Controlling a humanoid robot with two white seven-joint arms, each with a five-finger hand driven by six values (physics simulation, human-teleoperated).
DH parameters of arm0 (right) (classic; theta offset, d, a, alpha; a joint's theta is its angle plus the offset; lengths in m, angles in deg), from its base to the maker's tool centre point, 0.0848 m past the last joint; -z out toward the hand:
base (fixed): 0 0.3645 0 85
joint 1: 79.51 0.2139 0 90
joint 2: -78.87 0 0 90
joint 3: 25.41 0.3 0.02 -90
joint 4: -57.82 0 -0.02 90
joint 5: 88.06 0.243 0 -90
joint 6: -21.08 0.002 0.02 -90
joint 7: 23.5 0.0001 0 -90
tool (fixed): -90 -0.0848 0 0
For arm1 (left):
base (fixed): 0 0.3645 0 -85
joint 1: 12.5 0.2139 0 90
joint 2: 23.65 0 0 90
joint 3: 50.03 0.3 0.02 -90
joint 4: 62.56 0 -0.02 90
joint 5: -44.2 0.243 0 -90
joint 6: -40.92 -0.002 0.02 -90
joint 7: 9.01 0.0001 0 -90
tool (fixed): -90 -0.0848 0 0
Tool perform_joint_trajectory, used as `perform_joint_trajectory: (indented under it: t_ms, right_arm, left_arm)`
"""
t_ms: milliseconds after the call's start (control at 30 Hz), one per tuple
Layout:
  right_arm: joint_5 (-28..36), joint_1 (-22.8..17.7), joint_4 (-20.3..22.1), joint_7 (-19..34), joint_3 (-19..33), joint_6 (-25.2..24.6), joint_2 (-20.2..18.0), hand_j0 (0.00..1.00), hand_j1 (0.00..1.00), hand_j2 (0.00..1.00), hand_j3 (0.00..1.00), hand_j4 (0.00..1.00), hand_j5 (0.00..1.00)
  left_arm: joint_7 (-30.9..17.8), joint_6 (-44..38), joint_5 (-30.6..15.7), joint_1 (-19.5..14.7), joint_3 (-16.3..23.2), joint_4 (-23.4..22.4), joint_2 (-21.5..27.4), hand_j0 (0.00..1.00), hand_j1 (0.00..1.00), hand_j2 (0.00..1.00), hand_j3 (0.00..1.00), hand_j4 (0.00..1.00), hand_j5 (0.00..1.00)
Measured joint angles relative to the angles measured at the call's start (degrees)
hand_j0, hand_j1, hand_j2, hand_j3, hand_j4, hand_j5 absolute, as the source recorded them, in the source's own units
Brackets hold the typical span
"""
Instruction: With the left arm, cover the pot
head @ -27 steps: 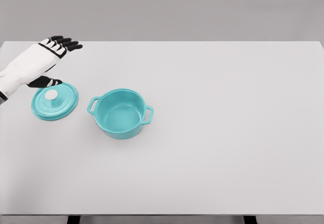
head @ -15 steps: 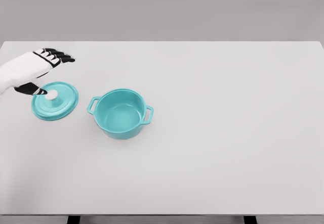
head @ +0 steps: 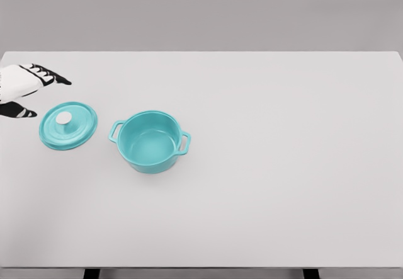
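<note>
A teal pot (head: 150, 142) with two side handles stands uncovered on the white table (head: 264, 165), left of the middle. Its teal lid (head: 68, 125) with a white knob (head: 63, 118) lies flat on the table just left of the pot, apart from it. My left hand (head: 31, 93) shows at the picture's left edge, up and left of the lid, fingers spread and holding nothing. It does not touch the lid. The right arm is out of view.
The table's far edge runs across the top and its front edge along the bottom, where two dark table legs (head: 92, 273) show.
My left hand has drawn back to the left, away from above the lid toward the picture's edge. The lid and pot have not moved.
</note>
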Motion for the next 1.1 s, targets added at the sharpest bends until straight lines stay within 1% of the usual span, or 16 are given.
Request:
perform_joint_trajectory:
  t_ms: [33, 100, 367, 600, 733, 800, 967, 1100]
  right_arm:
    - [0.0, 0.0, 0.0, 0.0, 0.0, 0.0, 0.0, 1.0, 1.0, 1.0, 1.0, 1.0, 1.0]
    - [-0.01, 0.0, -0.01, 0.0, 0.0, 0.0, 0.0, 1.0, 1.0, 1.0, 1.0, 1.0, 1.0]
    - [0.0, 0.0, -0.01, 0.0, 0.0, 0.0, 0.0, 1.0, 1.0, 1.0, 1.0, 1.0, 1.0]
    - [0.0, 0.0, -0.01, 0.0, 0.0, 0.0, 0.0, 1.0, 1.0, 1.0, 1.0, 1.0, 1.0]
    - [-0.01, 0.0, -0.01, 0.0, 0.0, 0.0, 0.0, 1.0, 1.0, 1.0, 1.0, 1.0, 1.0]
    - [-0.01, 0.0, -0.01, 0.0, 0.0, 0.0, 0.0, 1.0, 1.0, 1.0, 1.0, 1.0, 1.0]
    - [-0.01, 0.0, -0.01, 0.0, 0.0, 0.0, 0.0, 1.0, 1.0, 1.0, 1.0, 1.0, 1.0]
    - [-0.01, 0.0, 0.0, 0.0, 0.0, 0.0, 0.0, 1.0, 1.0, 1.0, 1.0, 1.0, 1.0]
  left_arm:
    - [-0.02, 0.0, 0.46, 0.0, 0.41, 0.01, -0.09, 0.87, 0.87, 0.87, 0.87, 0.87, 0.87]
    - [-0.03, 0.0, 0.96, 0.09, 1.43, -0.07, -0.21, 0.8, 0.8, 0.8, 0.8, 0.8, 0.8]
    - [-0.05, 0.0, 1.23, -0.17, 4.71, -3.0, -1.36, 0.8, 0.8, 0.8, 0.8, 0.8, 0.8]
    - [-0.05, 0.0, 1.45, -0.61, 5.25, -6.2, -3.16, 0.79, 0.79, 0.79, 0.79, 0.79, 0.79]
    - [-0.05, 0.0, 1.49, -0.61, 5.28, -7.27, -3.82, 0.79, 0.79, 0.79, 0.79, 0.79, 0.79]
    - [-0.05, 0.0, 1.47, -0.7, 5.28, -7.6, -3.95, 0.76, 0.76, 0.76, 0.76, 0.76, 0.76]
    - [-0.05, -0.01, 1.45, -1.14, 5.31, -7.84, -4.02, 0.76, 0.76, 0.76, 0.76, 0.76, 0.76]
    - [-0.05, -0.01, 1.45, -1.23, 5.36, -7.87, -4.03, 0.73, 0.73, 0.73, 0.73, 0.73, 0.73]
